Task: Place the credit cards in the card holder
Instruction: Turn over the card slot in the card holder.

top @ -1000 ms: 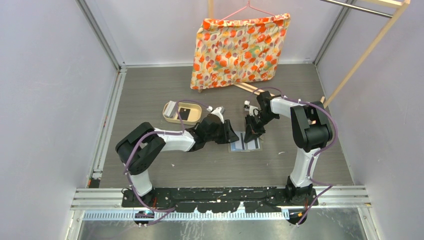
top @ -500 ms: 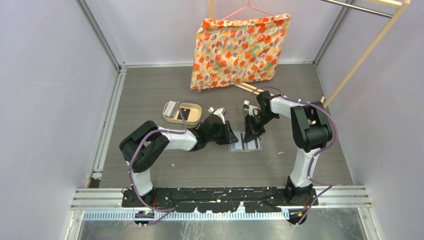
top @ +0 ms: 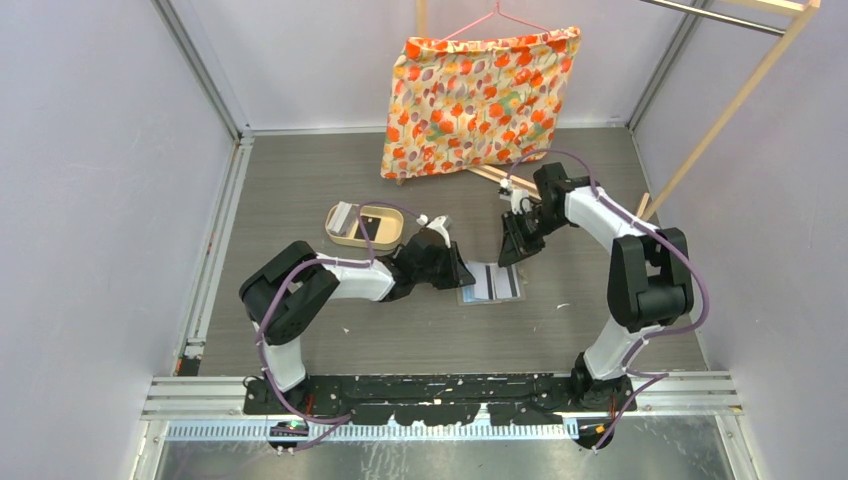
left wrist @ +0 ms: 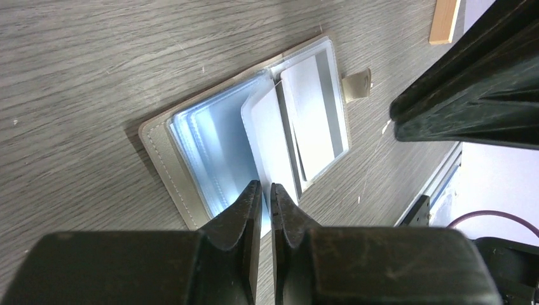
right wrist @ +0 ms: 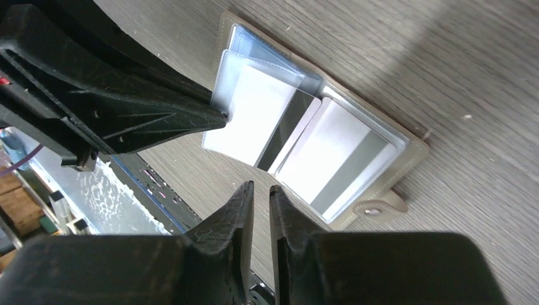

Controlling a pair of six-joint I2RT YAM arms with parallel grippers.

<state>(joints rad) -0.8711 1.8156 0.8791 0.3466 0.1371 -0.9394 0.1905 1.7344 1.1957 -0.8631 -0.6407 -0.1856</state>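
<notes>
The grey card holder [top: 463, 296] lies open on the table between my grippers. A white card [right wrist: 257, 121] with a dark stripe sits in a clear pocket leaf [left wrist: 270, 136] that stands lifted. My left gripper [left wrist: 266, 184] is shut on that leaf's lower edge. A second white card [right wrist: 337, 159] with a grey stripe fills the holder's right pocket [left wrist: 314, 108]. My right gripper [right wrist: 260, 185] hovers above and behind the holder [right wrist: 413, 155]. Its jaws are a slit apart with nothing between them. From above, the right gripper [top: 515, 250] is just beyond the holder's far right corner.
A tan oval tray [top: 366, 241] stands behind my left arm, with a pale flat piece [top: 343, 216] at its left end. A floral cloth [top: 470, 100] hangs at the back. A wooden rack [top: 740, 90] leans at the right wall.
My right gripper has lifted off the holder and drawn back toward the far right, its jaws parting slightly. My left jaws have closed on the pocket leaf.
</notes>
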